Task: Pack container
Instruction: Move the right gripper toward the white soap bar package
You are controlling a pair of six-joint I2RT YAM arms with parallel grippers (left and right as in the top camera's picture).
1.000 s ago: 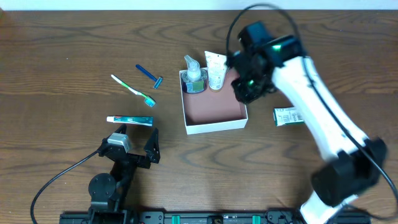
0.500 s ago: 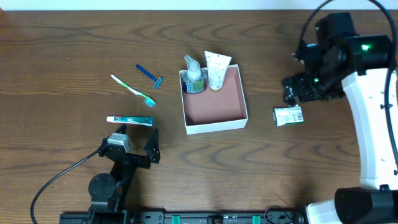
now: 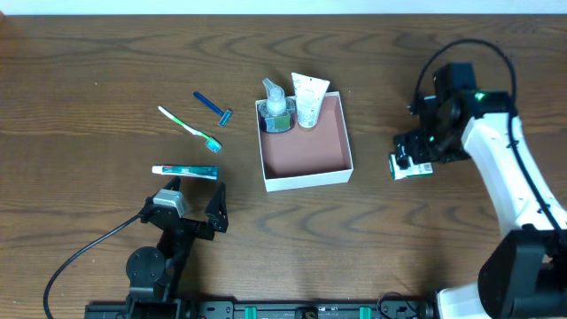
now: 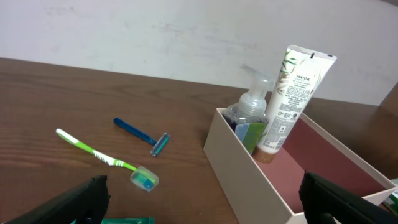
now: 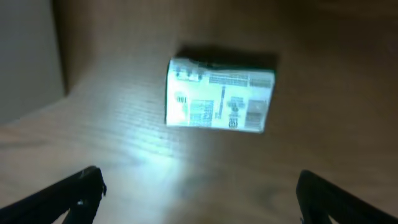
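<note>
The container [image 3: 310, 177] is a square white box with a pink inside, at mid-table. A clear pump bottle [image 3: 276, 111] and a white tube [image 3: 308, 99] stand in its far corner. My right gripper [image 3: 415, 152] hovers open just over a small white-and-green carton [image 3: 412, 166] to the container's right. In the right wrist view the carton [image 5: 219, 102] lies flat beyond the open right gripper [image 5: 199, 186], untouched. My left gripper [image 3: 193, 208] rests open near the front edge. In its own view the left gripper [image 4: 204, 196] faces the container [image 4: 249, 168], bottle [image 4: 249, 118] and tube [image 4: 289, 99].
Left of the container lie a green toothbrush [image 3: 189, 128], a blue razor [image 3: 213, 108] and a toothpaste tube [image 3: 184, 172]. The left wrist view shows the toothbrush [image 4: 99, 155] and razor [image 4: 142, 134] too. A grey container wall [image 5: 31, 56] edges the right wrist view.
My right arm has swung from over the container out to the right and come down over the small carton, its jaws opening wide. The left arm has not moved.
</note>
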